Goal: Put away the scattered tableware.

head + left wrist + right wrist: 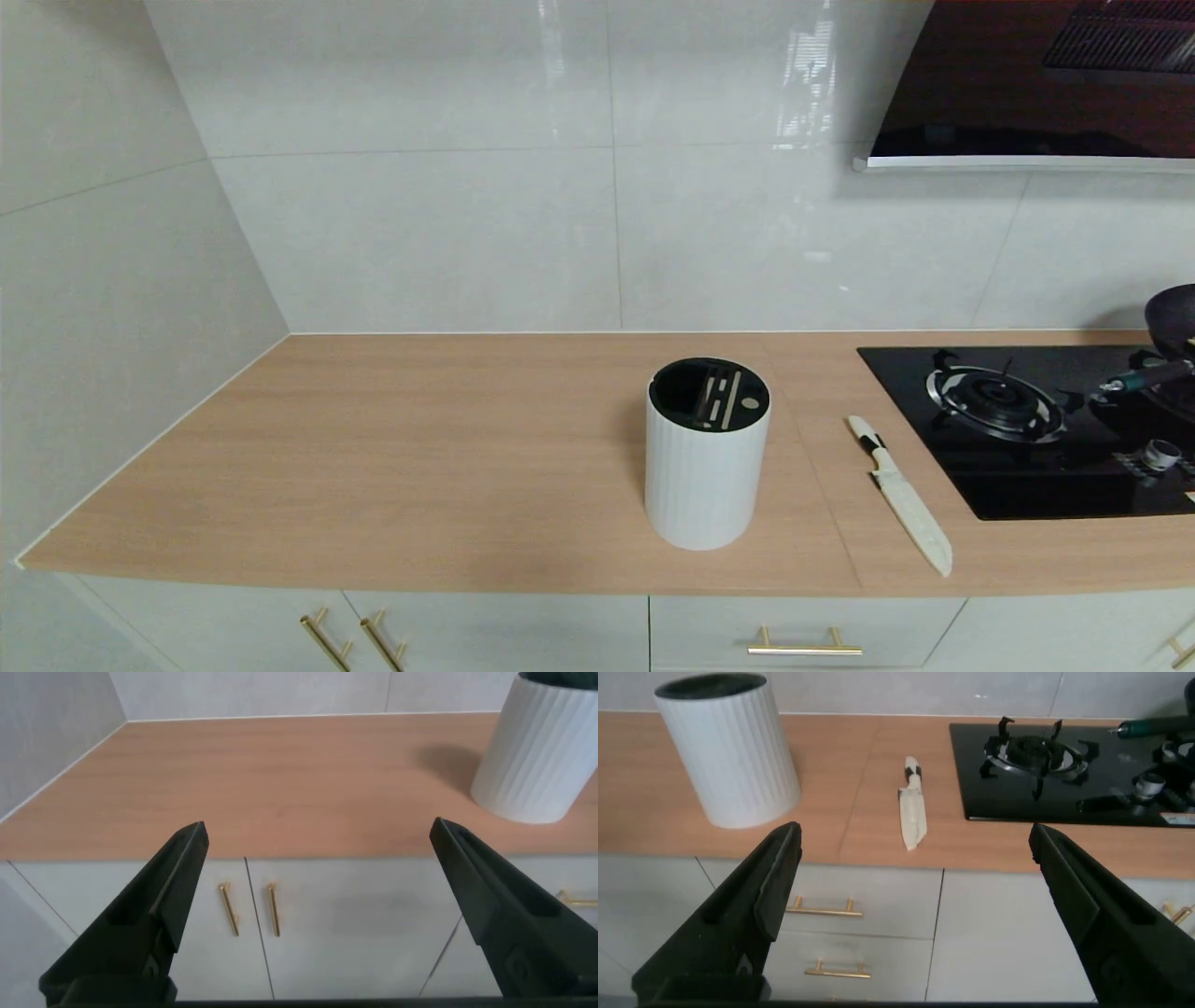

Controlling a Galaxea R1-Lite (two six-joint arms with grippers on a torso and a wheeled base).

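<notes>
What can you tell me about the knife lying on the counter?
The knife lies flat on the wooden countertop, between the white ribbed holder and the black hob. Cream handle with black bands, pointing toward the wall; pale speckled blade, tip near the front edge. Only the countertop touches it.

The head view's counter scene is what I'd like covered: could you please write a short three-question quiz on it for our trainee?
1. True or false: the knife lies flat on the counter between the white holder and the stove.
2. The knife's blade tip points toward: A) the wall; B) the counter's front edge; C) the holder.
3. Fill in: the left hand and right hand are both ___.
Key: 1 true; 2 B; 3 open.
</notes>
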